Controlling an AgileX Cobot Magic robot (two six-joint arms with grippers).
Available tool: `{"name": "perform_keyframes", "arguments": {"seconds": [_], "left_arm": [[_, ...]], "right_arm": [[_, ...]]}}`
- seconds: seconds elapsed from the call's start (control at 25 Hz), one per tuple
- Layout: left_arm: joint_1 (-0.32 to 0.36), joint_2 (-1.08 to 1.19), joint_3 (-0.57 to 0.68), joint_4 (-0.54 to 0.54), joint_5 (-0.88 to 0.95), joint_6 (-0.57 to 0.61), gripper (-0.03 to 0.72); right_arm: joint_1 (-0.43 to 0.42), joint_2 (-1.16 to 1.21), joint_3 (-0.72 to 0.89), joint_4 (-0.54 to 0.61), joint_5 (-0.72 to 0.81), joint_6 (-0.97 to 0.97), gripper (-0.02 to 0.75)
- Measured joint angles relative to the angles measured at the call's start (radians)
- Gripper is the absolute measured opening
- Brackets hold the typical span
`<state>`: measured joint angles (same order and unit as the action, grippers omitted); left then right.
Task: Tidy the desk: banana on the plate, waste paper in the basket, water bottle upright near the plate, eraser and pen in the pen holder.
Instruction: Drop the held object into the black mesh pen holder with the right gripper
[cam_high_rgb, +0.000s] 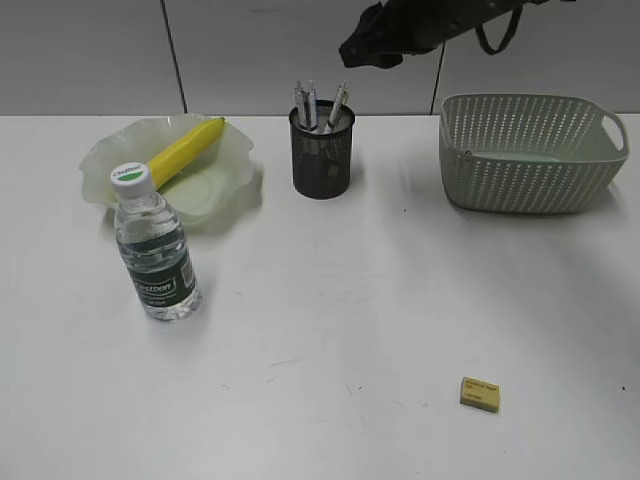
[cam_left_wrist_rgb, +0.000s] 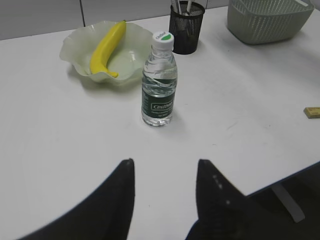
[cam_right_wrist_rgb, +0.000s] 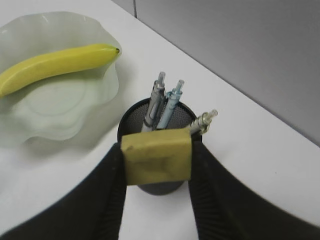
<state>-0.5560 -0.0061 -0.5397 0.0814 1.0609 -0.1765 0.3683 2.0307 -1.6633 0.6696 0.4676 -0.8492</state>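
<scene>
The smooth yellow curved banana (cam_high_rgb: 186, 150) already lay across the pale green translucent glass plate with a ruffled rim (cam_high_rgb: 110, 150), so that part looked finished. The small clear plastic water bottle with a dark green label and white cap (cam_high_rgb: 154, 246) stood upright on the white counter (cam_high_rgb: 330, 320) just beside the plate, which also appeared settled. Three pens (cam_high_rgb: 318, 105) stood inside the black metal mesh pen holder (cam_high_rgb: 321, 155), so the pen step seemed done as well.

The right end effector (cam_right_wrist_rgb: 157, 159) hung directly above the pen holder, its jaws closed on a yellowish rectangular eraser (cam_right_wrist_rgb: 158, 156) held between them. My judgement was that releasing it into the cup was the step in hand. A second small yellow eraser (cam_high_rgb: 480, 393) lay alone on the counter toward the near right, well apart from everything else, and probably was left to pick up.

The grey-green perforated plastic basket (cam_high_rgb: 530, 150) sat at the far right; whether waste paper lay inside could not be told, and no loose paper showed on the counter.

The left end effector (cam_left_wrist_rgb: 165, 172) hovered high over the near counter, jaws parted and holding nothing, with the bottle ahead of it.
</scene>
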Motion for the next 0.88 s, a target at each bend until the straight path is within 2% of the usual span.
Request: {"name": "perform_keyframes", "arguments": {"seconds": [0.36, 0.88], "left_arm": [[0.000, 0.000, 0.000, 0.000, 0.000, 0.000, 0.309], [0.000, 0.000, 0.000, 0.000, 0.000, 0.000, 0.309]], "right_arm": [[0.005, 0.187, -0.189, 0.066, 0.006, -0.035, 0.309], [0.047, 0.303, -0.206, 0.067, -0.044, -0.037, 0.309]]}}
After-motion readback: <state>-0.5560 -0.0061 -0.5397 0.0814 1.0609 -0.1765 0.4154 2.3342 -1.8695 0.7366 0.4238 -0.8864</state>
